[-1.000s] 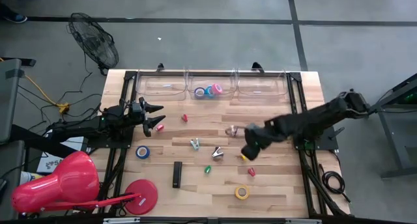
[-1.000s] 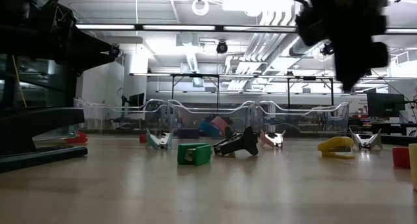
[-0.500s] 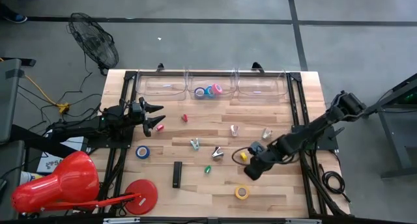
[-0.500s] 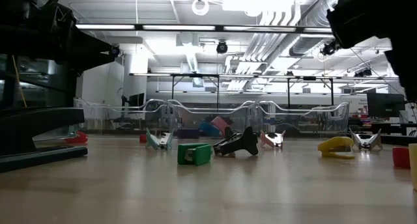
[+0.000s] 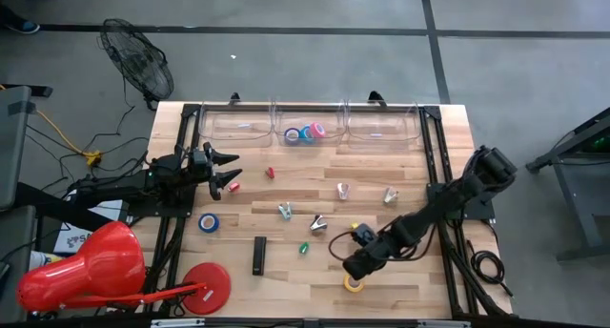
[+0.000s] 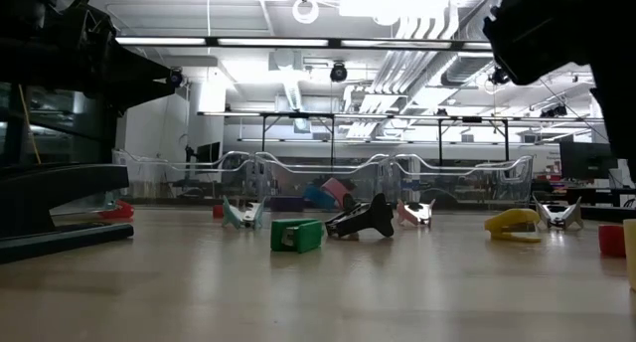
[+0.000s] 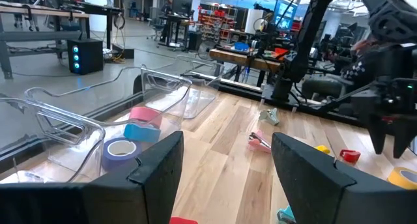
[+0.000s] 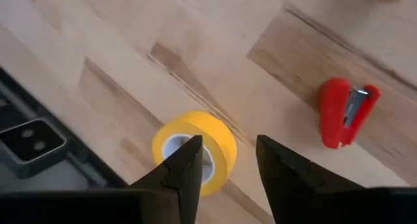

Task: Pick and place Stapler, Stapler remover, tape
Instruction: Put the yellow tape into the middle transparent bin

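Observation:
A yellow tape roll (image 5: 354,284) lies flat near the table's near edge; the right wrist view shows it (image 8: 195,152) just past my fingers. My right gripper (image 5: 351,264) (image 8: 228,142) hovers over it, open, with one finger above the roll's hole and the other off its side. Blue tape (image 5: 208,222) lies on the left part of the table. A black stapler (image 5: 259,256) lies nearer the middle. Staple removers (image 5: 317,224) are scattered mid-table. My left gripper (image 5: 232,172) (image 7: 225,159) waits open at the table's left.
Three clear bins (image 5: 315,126) line the far edge; the middle one holds purple, blue and pink tape rolls (image 7: 133,134). A small red stapler (image 8: 345,110) and a yellow one (image 5: 362,233) lie beside my right arm. A red lamp with a flat disc base (image 5: 207,285) stands at the near left.
My right arm has swung from mid-table toward the near edge and slightly left, and its gripper now stands over the yellow tape roll. In the low view it has drawn off to the upper right corner. Nothing on the table has moved.

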Robot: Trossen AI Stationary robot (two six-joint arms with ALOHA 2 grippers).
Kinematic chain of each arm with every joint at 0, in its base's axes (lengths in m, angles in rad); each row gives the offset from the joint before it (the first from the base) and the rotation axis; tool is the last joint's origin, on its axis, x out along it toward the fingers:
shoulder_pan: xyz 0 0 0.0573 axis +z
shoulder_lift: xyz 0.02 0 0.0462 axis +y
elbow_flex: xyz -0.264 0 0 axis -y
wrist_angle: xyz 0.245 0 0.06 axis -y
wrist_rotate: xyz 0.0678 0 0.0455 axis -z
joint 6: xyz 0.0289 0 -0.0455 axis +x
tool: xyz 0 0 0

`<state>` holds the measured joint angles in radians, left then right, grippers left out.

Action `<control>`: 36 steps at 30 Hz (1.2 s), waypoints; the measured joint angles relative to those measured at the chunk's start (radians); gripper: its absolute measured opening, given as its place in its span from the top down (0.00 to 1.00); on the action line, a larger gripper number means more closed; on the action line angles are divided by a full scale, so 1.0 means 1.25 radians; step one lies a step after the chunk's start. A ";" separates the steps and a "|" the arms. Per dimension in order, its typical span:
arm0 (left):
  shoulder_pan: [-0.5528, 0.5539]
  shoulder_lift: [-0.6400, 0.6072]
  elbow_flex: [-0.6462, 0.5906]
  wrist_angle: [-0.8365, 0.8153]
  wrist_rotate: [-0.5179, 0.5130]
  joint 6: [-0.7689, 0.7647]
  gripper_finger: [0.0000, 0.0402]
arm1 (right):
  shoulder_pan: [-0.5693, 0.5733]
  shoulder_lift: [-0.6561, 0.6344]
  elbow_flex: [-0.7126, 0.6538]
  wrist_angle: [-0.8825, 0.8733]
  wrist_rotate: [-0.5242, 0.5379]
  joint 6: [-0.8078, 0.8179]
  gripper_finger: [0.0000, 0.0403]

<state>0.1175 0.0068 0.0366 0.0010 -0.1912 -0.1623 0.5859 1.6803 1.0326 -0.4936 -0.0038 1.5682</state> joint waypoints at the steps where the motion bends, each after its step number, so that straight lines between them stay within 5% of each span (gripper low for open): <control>1: 0.000 0.000 0.000 0.000 0.000 0.000 0.43 | 0.002 0.010 0.019 -0.026 0.003 -0.001 0.66; 15: 0.000 0.000 0.000 0.000 0.000 0.000 0.43 | 0.046 0.147 0.184 -0.187 -0.025 0.004 0.66; 36: 0.000 0.000 0.000 0.000 0.000 0.000 0.43 | 0.045 0.192 0.186 -0.153 -0.058 0.046 0.66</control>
<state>0.1174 0.0071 0.0367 0.0010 -0.1909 -0.1623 0.6422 1.9208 1.2656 -0.6854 -0.0765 1.6257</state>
